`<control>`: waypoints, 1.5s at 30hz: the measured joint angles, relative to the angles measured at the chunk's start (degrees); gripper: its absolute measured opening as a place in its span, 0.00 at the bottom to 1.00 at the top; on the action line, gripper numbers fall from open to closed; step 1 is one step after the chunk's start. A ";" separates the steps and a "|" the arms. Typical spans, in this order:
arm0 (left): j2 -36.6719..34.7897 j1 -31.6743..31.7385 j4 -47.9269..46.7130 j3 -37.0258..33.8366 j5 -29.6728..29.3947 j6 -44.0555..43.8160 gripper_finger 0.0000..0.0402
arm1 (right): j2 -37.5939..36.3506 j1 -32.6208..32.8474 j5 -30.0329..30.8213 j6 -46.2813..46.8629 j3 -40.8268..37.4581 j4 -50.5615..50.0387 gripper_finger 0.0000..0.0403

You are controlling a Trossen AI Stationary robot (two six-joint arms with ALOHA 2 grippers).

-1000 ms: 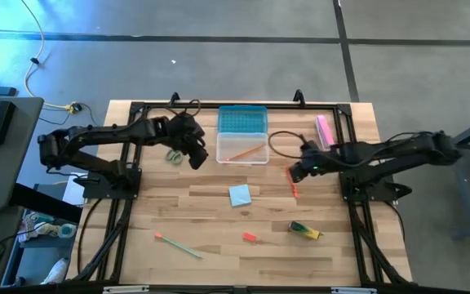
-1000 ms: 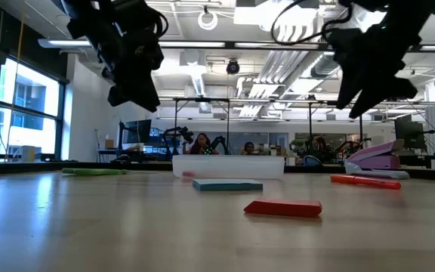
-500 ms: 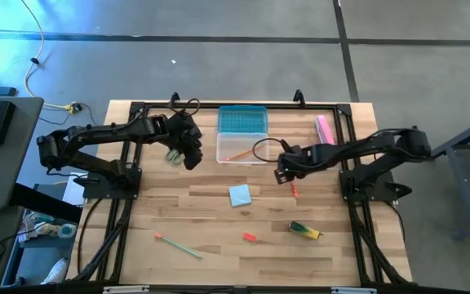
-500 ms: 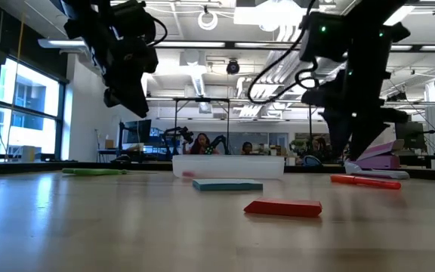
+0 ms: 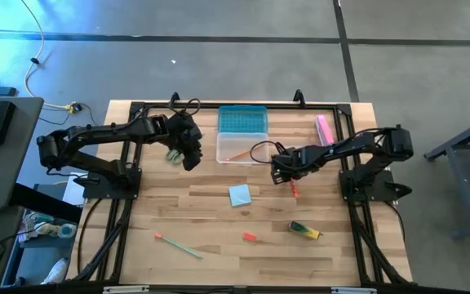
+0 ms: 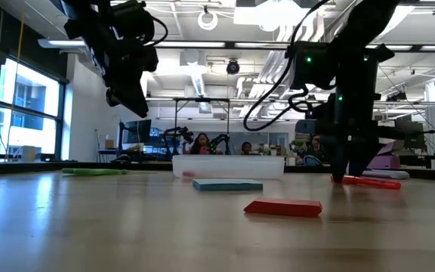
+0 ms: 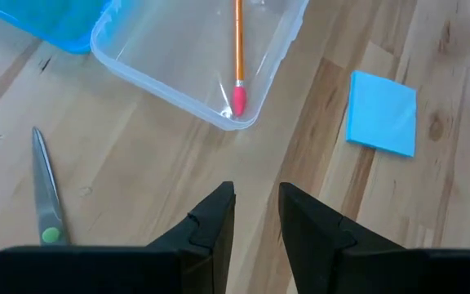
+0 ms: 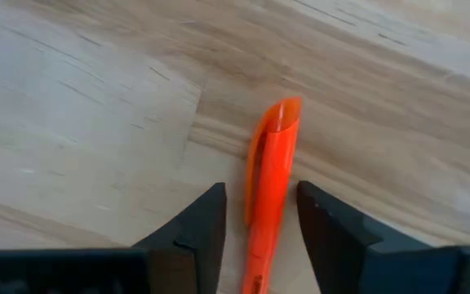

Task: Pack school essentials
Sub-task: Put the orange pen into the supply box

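only the orange pencil (image 7: 238, 45) lies in the clear box (image 5: 242, 149); the right gripper (image 8: 259, 214), closing, straddles the red pen (image 8: 269, 184) on the table (image 5: 210, 208), while the left gripper (image 7: 256, 214), empty with fingers close together, hovers near the green-handled scissors (image 7: 46, 192), everything else unpacked.

the clear box (image 5: 242, 148) sits at the table's (image 5: 210, 220) far middle, its lid (image 5: 242, 119) behind it, a pencil (image 5: 243, 152) inside. scissors (image 5: 172, 155) lie to its left, a pen (image 5: 294, 190) to its right, a note pad (image 5: 240, 195) before it.
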 joint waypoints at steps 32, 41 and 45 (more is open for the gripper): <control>0.02 6.56 -0.47 0.00 -0.07 6.15 0.22 | -4.85 1.51 2.79 -21.56 17.97 16.36 0.09; 0.04 8.30 -1.31 0.00 -0.11 4.91 0.22 | -3.16 -5.72 5.63 -55.77 18.31 34.17 0.09; 0.04 8.33 -1.31 0.00 -0.21 1.21 0.22 | 1.27 -8.37 3.81 -65.49 18.35 36.05 0.09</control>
